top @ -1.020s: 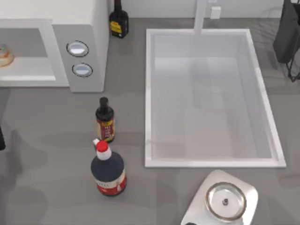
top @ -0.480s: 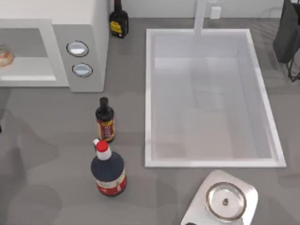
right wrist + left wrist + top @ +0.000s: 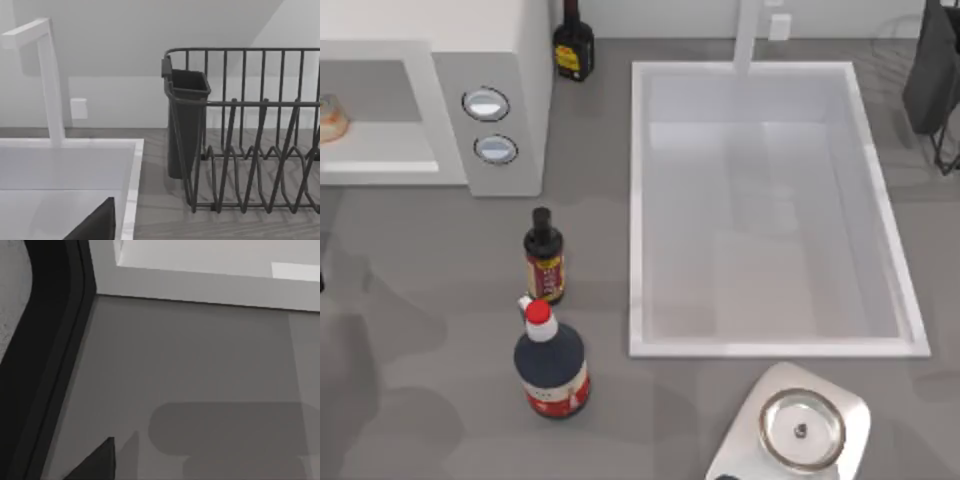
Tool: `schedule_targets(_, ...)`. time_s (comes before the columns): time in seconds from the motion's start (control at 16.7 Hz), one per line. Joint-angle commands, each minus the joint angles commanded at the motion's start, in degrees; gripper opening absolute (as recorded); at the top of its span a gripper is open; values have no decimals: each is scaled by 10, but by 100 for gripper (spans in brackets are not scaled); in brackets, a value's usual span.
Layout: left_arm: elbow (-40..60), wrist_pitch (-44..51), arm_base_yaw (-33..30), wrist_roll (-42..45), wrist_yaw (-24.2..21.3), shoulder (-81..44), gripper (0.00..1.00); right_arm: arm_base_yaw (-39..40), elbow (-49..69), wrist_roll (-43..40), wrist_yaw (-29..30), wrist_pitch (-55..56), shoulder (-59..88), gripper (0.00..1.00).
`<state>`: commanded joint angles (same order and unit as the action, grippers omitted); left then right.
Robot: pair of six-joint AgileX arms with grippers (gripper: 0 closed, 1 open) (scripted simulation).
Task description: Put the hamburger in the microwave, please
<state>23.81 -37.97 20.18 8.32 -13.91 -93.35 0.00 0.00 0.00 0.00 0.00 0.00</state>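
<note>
At the six o'clock edge of the top view a silvery round scale [image 3: 802, 428] sits on the grey worktop [image 3: 440, 400], partly cut off by the frame. Toward eight o'clock stands a fat dark bottle with a red cap [image 3: 550, 362], and just beyond it a slimmer dark bottle [image 3: 544, 256], the two near each other but apart. The white sink [image 3: 638, 200] takes up the three o'clock half, with its tap [image 3: 748, 35] rising at twelve o'clock.

Farther back, at ten o'clock, the microwave [image 3: 500, 60] stands open, white with a light grey panel carrying two round silvery dials. The hamburger [image 3: 330, 116] lies inside its pale cavity, at the nine o'clock edge of the view: a small pale tan bun with an orange-pink rim, half cut off by the frame. A third dark bottle [image 3: 573, 45] stands just beside the microwave's far corner.

The left wrist view adds the dark door edge [image 3: 45, 365] and the white lower front of the microwave [image 3: 200, 287] over bare worktop; a dark tip of the left claw [image 3: 97, 465] shows, and I cannot tell whether it is released or clenched. The right wrist view gives a dark wire dish rack [image 3: 250, 150] with a cutlery cup [image 3: 186, 125] beside the sink's rim, seen in the top view only as a dark shape at two o'clock. The right claw [image 3: 97, 225] shows a tip too; its state I cannot tell.
</note>
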Motion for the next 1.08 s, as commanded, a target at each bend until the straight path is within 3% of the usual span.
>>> schedule_targets(0.54,14,183,6,0,-8,97,100,0,0,0,0,0,0,100)
schedule_targets(1.08,51,214,16,8,-25,178,100,0,0,0,0,0,0,100)
